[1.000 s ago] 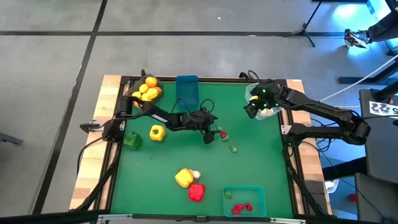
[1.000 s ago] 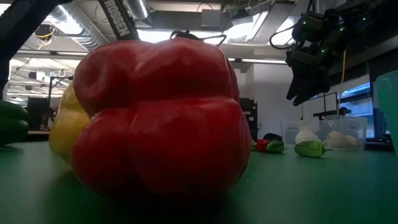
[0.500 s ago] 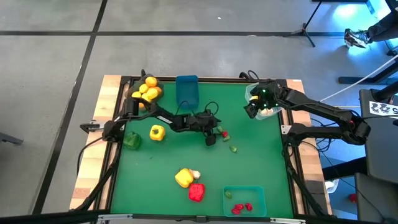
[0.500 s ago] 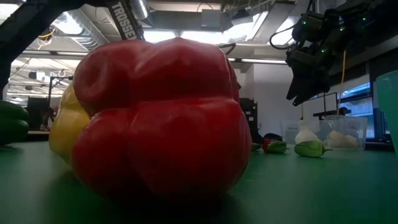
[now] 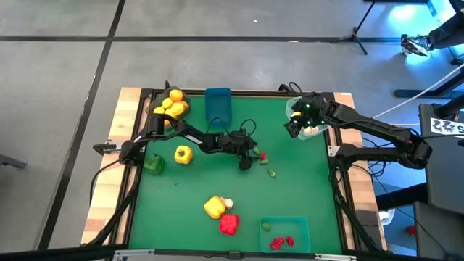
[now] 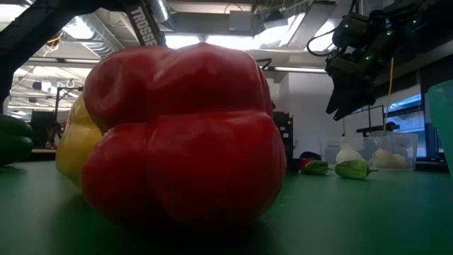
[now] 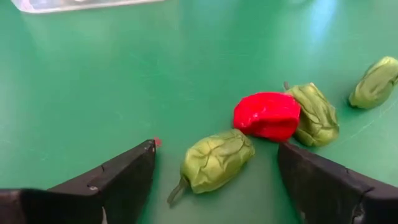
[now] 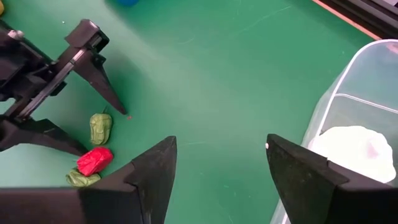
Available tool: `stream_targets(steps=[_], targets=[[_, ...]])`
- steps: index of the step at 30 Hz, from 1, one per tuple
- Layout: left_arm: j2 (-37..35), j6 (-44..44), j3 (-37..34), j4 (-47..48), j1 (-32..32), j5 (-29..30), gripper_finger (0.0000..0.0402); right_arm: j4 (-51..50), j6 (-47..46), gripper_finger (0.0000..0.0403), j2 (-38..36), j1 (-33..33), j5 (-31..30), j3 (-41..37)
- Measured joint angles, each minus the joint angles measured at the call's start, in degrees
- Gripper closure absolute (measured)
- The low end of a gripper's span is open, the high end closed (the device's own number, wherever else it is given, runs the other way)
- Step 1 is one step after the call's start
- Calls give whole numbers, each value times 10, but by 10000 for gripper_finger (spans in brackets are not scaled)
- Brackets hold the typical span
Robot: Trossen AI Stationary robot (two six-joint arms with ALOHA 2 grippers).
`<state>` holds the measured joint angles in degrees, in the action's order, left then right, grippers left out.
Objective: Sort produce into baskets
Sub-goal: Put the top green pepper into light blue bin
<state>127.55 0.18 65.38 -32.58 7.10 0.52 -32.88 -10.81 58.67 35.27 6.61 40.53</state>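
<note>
The table wore a smooth matt green mat with bare wood edges; the red pepper shone glossy, beside wrinkled green bits.

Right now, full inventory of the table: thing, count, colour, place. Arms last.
round fruits: several, yellow-orange, in the far-left corner
blue bin: one, far edge, middle
clear bin: one, far right, white pieces inside
teal bin: one, near edge, small red bits and a green bit inside
yellow peppers: two, one left of centre, one near centre-front
red pepper: one, beside the front yellow pepper
green pepper: one, left edge
small green bits: three, mid-table
small red bit: one, touching a green bit
left gripper: open, fingers straddling a green bit
right gripper: open, empty, beside the clear bin
</note>
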Motion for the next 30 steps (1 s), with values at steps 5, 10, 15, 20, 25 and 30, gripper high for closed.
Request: stream_targets(steps=[5,10,15,20,25,30], targets=[[0,-2,0,2,-3,0,108,0,0,159,0,0,0,0],[0,-11,0,2,-3,1,144,0,0,159,0,0,0,0],[0,-18,0,1,-3,4,170,0,0,159,0,0,0,0],[0,-44,0,0,-2,4,190,0,0,159,0,0,0,0],[0,-76,-1,-8,-2,4,212,0,0,159,0,0,0,0],[0,-93,5,-10,-4,-3,234,0,0,159,0,0,-7,0]])
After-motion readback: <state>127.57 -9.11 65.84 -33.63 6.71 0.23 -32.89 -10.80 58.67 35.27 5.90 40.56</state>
